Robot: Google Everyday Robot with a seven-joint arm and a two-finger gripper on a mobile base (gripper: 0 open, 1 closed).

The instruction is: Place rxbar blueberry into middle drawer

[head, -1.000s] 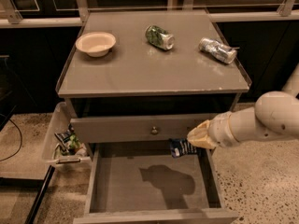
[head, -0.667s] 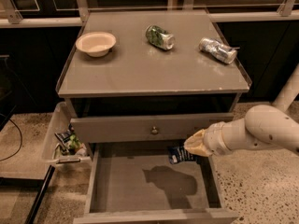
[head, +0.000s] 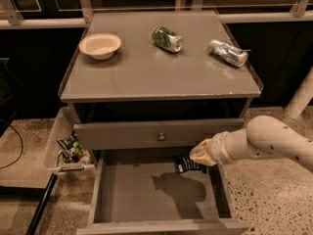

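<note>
The rxbar blueberry [head: 185, 164], a dark navy wrapper with white lettering, hangs from my gripper [head: 196, 157] over the back right of the middle drawer [head: 146, 199]. The drawer is pulled out, with a flat grey floor and low walls. My gripper comes in from the right on a white arm and is shut on the bar's right end. The bar sits just below the closed drawer front with a round knob [head: 161, 136]. The arm's shadow falls on the drawer floor.
On the cabinet top stand a cream bowl [head: 100, 45], a green can [head: 167, 38] lying on its side and a silver can [head: 228, 52] lying on its side. A clear bin with snack packets [head: 68, 151] hangs at the cabinet's left. Speckled floor surrounds the cabinet.
My gripper with the bar has moved lower and slightly left, further over the open drawer.
</note>
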